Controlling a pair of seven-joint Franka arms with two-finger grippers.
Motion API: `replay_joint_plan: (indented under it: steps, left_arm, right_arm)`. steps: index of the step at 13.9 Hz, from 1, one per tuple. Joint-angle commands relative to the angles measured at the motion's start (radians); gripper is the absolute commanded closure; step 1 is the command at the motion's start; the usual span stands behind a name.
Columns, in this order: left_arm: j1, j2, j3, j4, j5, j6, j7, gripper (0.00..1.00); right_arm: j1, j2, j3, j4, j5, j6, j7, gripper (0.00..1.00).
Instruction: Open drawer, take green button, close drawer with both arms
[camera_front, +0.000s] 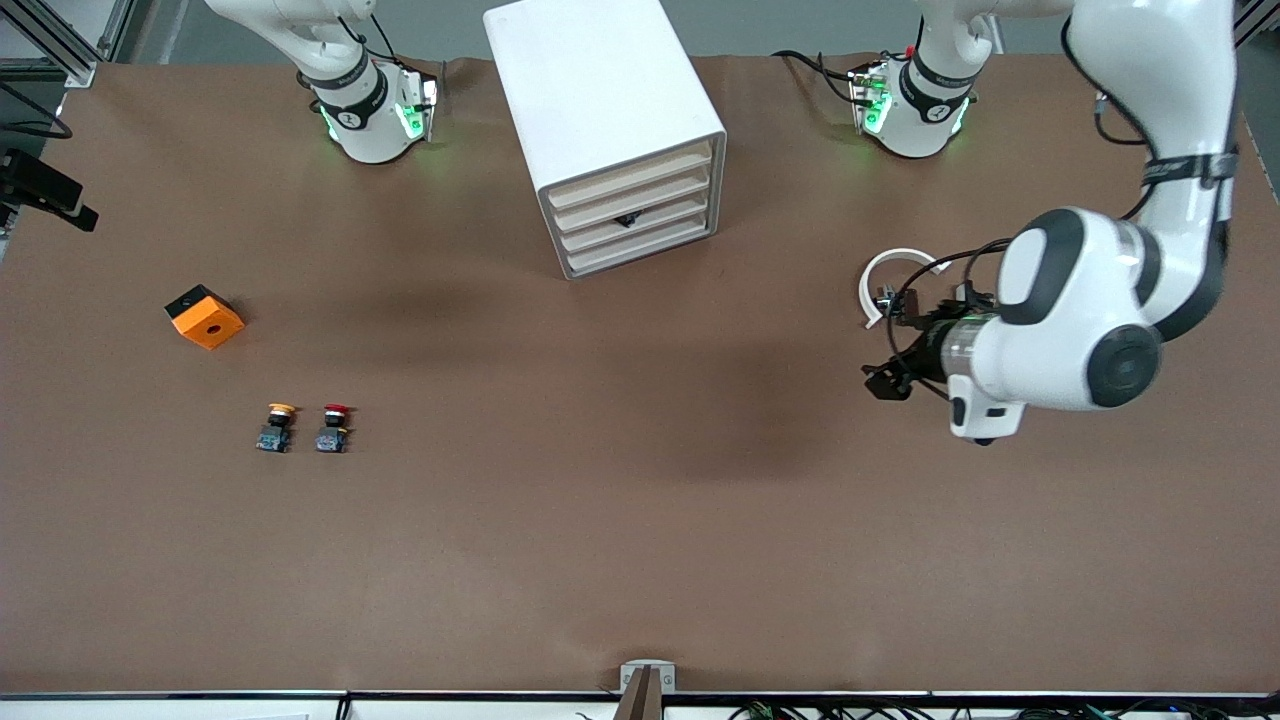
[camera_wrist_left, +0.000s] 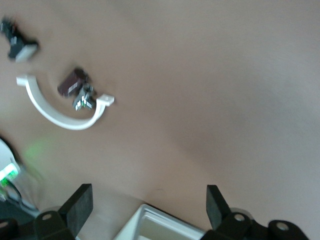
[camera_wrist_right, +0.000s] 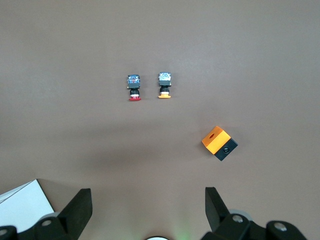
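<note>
Two push buttons, the yellow-capped button (camera_front: 277, 427) and the red-capped button (camera_front: 334, 428), lie nearest the camera, toward the right arm's end of the table. All four drawers of the white cabinet (camera_front: 600, 95) are closed, so the drawer (camera_front: 634, 213) is not opened yet and the green button is not visible, probably inside. The left gripper (camera_wrist_left: 147, 212) hangs wide open and empty over the table near a white curved part (camera_front: 885, 280), and the right gripper (camera_wrist_right: 147, 212), also wide open, waits high over the table; in my judgement every step is still left.

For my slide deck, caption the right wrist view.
Open right tool above the table, overlooking red-capped button, yellow-capped button and orange box.
</note>
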Motion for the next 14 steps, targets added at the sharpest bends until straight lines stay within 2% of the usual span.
replay_joint_plan:
  steps: [1,3,6,9,14]
  left_arm:
    - [-0.036,0.038,0.004,0.031,-0.013,-0.017,-0.282,0.0]
    - [-0.071,0.072,0.003,0.031,-0.015,-0.046,-0.446,0.0]
    - [-0.111,0.11,0.003,0.031,-0.066,-0.057,-0.553,0.0]
    - [-0.118,0.14,0.003,0.031,-0.18,-0.057,-0.554,0.0]
    - [-0.147,0.189,0.003,0.031,-0.26,-0.057,-0.56,0.0]
  right_arm:
    - [0.003,-0.012,0.003,0.003,-0.016,-0.001,0.004,0.0]
    - [0.003,-0.012,0.003,0.003,-0.016,-0.002,0.004,0.0]
    - [0.003,-0.012,0.003,0.003,-0.016,-0.002,0.004,0.0]
    - [0.003,-0.012,0.003,0.003,-0.016,-0.001,0.004,0.0]
    - [0.002,-0.011,0.001,0.006,-0.016,0.001,0.005,0.0]
